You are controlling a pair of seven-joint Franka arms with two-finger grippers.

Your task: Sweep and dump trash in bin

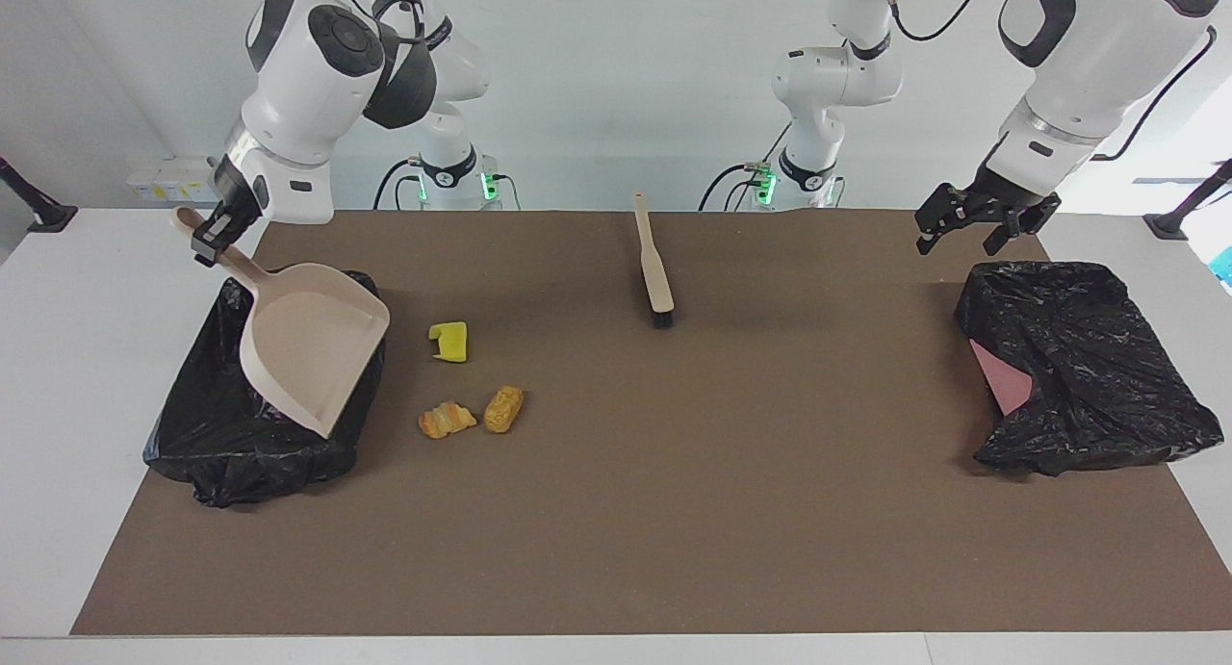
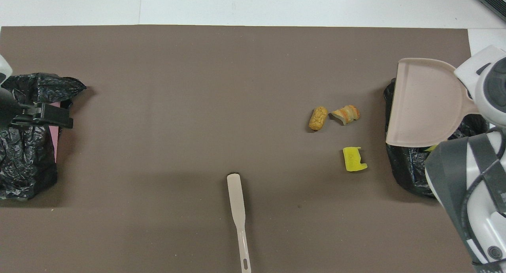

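- Facing view: my right gripper (image 1: pixel 208 239) is clamped on the handle of the dustpan (image 1: pixel 310 355), which hangs over the bin (image 1: pixel 207 434) at the right arm's end. Pan mouth is tipped down toward the bin's edge (pan looks empty to me, bin contents hidden under it).
- Three trash pieces on the mat just off the pan's open lip, toward the table's middle: yellow sponge chunk (image 1: pixel 449 342), croissant bit (image 1: pixel 446 420), bread bit (image 1: pixel 503 408). Sponge sits nearer the robots than the two pastry bits.
- Brush (image 1: pixel 654 267) lies farther along from the pan than the trash, handle toward the robots, bristles pointing away, untouched.
- Left gripper (image 1: pixel 981 221) is up over the mat by the second black bag (image 1: pixel 1083 367), jaws apart, holding nothing, waiting.
- Overhead view: same layout. Dustpan (image 2: pixel 425 102) covers most of the bin (image 2: pixel 407 172); bread bit (image 2: pixel 318 118) and croissant bit (image 2: pixel 345 113) are level with the pan's lip, sponge chunk (image 2: pixel 354 159) just beside its near corner.
- Brush (image 2: pixel 238 216) has its long axis running to and from the robots, so a grab goes across the handle.
- My read: right arm is far closer to the trash; the left gripper (image 2: pixel 47 117) needs the brush.
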